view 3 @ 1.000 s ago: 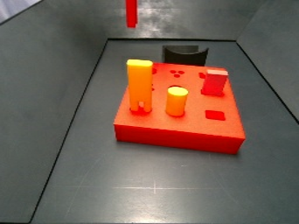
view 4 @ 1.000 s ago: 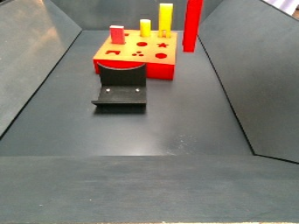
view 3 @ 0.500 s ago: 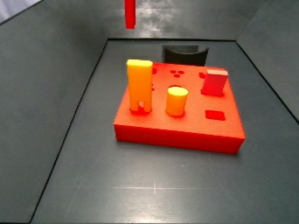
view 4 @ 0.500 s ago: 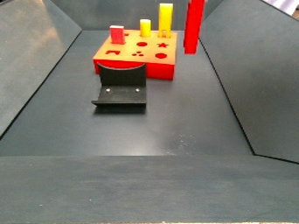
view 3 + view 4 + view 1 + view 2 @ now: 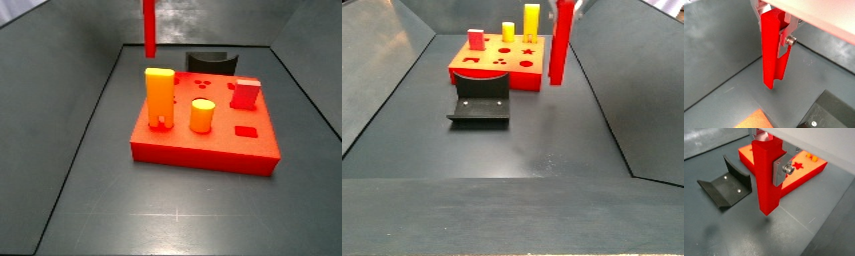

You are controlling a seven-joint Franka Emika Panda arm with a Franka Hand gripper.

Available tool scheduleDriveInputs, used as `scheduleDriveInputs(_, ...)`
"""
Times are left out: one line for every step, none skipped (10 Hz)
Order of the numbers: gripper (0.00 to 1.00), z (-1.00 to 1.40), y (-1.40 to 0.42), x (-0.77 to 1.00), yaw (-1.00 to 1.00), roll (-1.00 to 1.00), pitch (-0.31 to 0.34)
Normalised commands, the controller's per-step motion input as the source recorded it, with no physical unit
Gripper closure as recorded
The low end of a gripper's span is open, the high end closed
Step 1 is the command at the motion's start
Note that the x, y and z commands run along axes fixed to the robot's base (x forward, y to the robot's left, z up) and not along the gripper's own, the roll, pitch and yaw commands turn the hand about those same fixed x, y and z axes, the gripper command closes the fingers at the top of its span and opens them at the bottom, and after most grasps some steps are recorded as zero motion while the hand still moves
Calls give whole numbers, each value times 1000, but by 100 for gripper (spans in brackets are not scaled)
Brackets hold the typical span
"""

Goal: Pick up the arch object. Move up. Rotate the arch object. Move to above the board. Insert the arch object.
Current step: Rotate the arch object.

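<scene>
Gripper [image 5: 769,170] is clamping the upper part of the arch object [image 5: 767,178]; one silver finger [image 5: 781,170] is pressing flat against the slab's side, jaws closed to slab thickness. The arch object is hanging vertically from the fingers, its free end well clear of the floor in both wrist views.

Just beyond the hanging end: the black curved-top block [image 5: 725,185]. Past it, the board [image 5: 804,167], off to one side of the fingers, not under them. In a side view the slab [image 5: 561,42] is hanging beside the board's edge [image 5: 500,72], not over it.

Judgement: lift done, slab upright; lowering it beside the board is the step in hand. Next: lowering straight until the slab's lower end is on the floor beside the board, then letting go.
</scene>
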Motion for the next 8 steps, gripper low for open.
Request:
scheduleDriveInputs(100,-897,7,23,-6,-134,-60)
scheduleDriveInputs(100,-683,4,20,-11,-133,-66)
scheduleDriveInputs(100,-525,2,19,-12,-130,-69)
scheduleDriveInputs(100,-320,-2,20,-11,-135,-70)
scheduleDriveInputs(100,-171,-2,19,-11,-143,-71)
scheduleDriveInputs(0,0,0,0,-8,47,-67)
scheduleDriveInputs(0,1000,0,0,-7,45,-59)
scheduleDriveInputs(0,1000,-1,-13,-6,44,-43)
